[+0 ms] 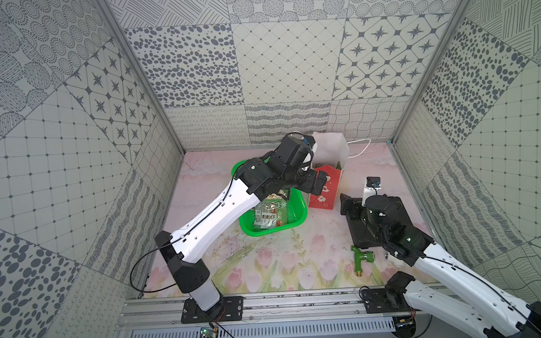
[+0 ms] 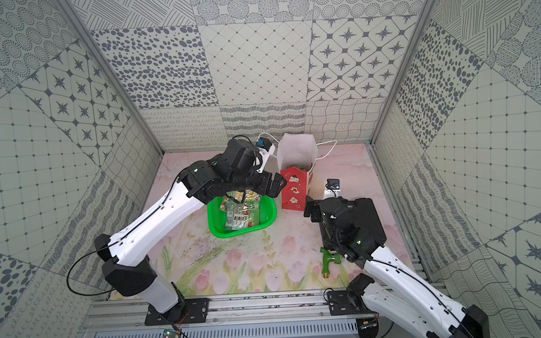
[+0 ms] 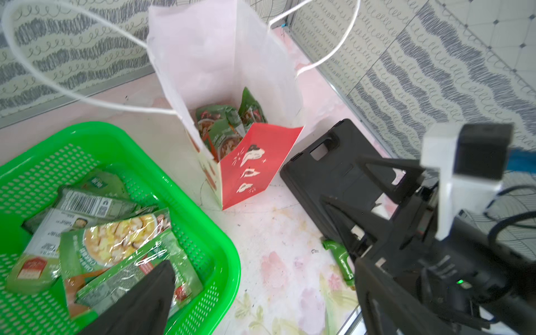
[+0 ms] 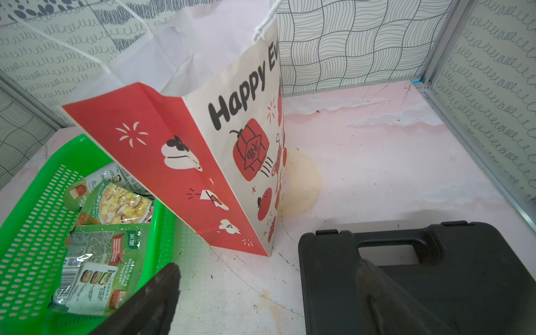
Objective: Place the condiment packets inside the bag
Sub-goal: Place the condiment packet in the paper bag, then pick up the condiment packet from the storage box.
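Left gripper [image 2: 275, 187], jaws apart, at the red front of the upright bag [image 2: 293, 194] (green packets [image 2: 301, 167] show in its mouth). More packets lie in the green basket [image 2: 216, 230] beneath that arm. Right gripper [image 2: 310, 209] hangs over the black case [image 2: 368, 215].

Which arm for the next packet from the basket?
Left. The left gripper hangs open above the green basket of condiment packets, beside the bag; the right gripper sits farther off, over the black case.

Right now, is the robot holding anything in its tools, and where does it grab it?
Nothing. The left tool and right tool are both open and empty.
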### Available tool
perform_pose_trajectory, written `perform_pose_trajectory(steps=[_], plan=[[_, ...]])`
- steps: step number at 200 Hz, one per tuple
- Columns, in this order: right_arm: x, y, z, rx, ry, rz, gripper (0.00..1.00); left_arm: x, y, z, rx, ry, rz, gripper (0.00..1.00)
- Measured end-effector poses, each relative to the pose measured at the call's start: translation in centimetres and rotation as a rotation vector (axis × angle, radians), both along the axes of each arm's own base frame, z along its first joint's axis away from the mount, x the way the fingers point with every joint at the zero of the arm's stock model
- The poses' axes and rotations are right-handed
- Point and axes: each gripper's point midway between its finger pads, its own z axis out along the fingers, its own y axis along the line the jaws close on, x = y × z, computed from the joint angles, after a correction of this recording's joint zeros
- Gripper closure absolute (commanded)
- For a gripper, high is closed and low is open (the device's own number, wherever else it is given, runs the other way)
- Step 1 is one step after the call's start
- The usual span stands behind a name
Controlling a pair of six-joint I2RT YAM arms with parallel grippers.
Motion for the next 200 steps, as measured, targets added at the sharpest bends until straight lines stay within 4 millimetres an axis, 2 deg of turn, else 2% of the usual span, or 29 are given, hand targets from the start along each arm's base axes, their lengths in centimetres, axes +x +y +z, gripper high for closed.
perform_pose_trajectory(steps=[41,66,101,145,177,200], plan=[[-0.6,-0.6,-0.6,0.062,0.027,-0.041,0.03,-1.1,4.3,-3.7,0.027,0.038,0.093,0.0],[-1.4,-1.3,-2.1,0.068,0.025,-0.048,0.03,-0.9,6.6,-6.3,0.035,0.077,0.167,0.01],[-2.3,-1.9,-4.0,0.058,0.008,-0.03,0.03,0.2,9.2,-10.2,0.046,0.15,0.272,0.0],[-2.7,-1.2,-6.0,0.042,0.001,0.034,0.03,2.0,12.1,-15.1,0.042,0.28,0.4,0.01],[-2.3,-0.6,-6.0,0.033,0.0,0.057,0.03,3.1,13.6,-18.7,0.034,0.38,0.471,0.09],[-2.2,-0.3,-6.3,0.026,0.008,0.069,0.03,3.5,14.9,-21.1,0.045,0.443,0.525,0.22]])
